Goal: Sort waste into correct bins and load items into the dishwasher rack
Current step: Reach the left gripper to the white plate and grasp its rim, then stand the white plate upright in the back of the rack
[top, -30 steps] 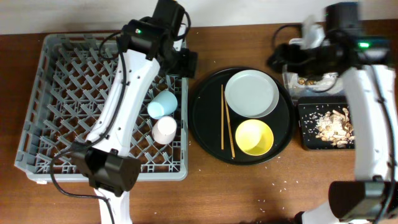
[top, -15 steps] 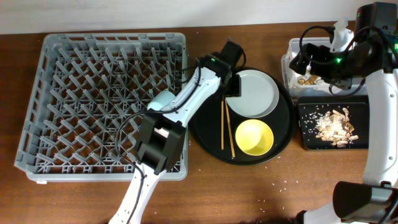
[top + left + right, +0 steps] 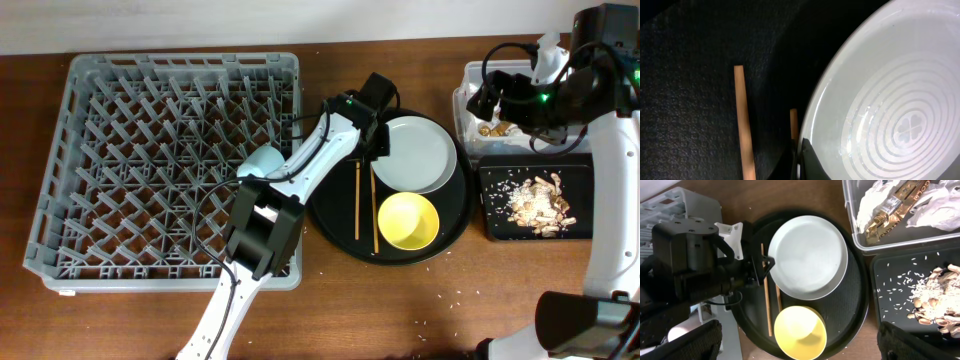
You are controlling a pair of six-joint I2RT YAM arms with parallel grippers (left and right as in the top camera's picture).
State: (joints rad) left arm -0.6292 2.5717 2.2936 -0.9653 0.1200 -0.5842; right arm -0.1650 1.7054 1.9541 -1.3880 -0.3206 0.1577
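A white plate [image 3: 418, 153] lies on the round black tray [image 3: 330, 190], above a yellow bowl [image 3: 408, 221]. My left gripper [image 3: 375, 143] is shut on the plate's left rim [image 3: 812, 120], one finger [image 3: 810, 162] resting on the inside of the plate. Two wooden chopsticks [image 3: 357, 200] lie just left of the plate. The grey dishwasher rack [image 3: 150, 120] holds a light-blue cup [image 3: 262, 160], and a white cup [image 3: 679, 332] shows partly beneath the arm. My right gripper [image 3: 505, 100] hangs open and empty high above the tub [image 3: 800, 347].
The clear tub [image 3: 462, 100] at the back right holds white napkins [image 3: 940, 202] and a gold wrapper [image 3: 892, 205]. In front of it the shallow black tray [image 3: 490, 215] holds food scraps [image 3: 935, 302]. Crumbs dot the wooden table [image 3: 460, 295].
My left arm swung from the rack over to the plate and shut on its rim. The plate then shifted slightly right. The right arm moved right, then held still.
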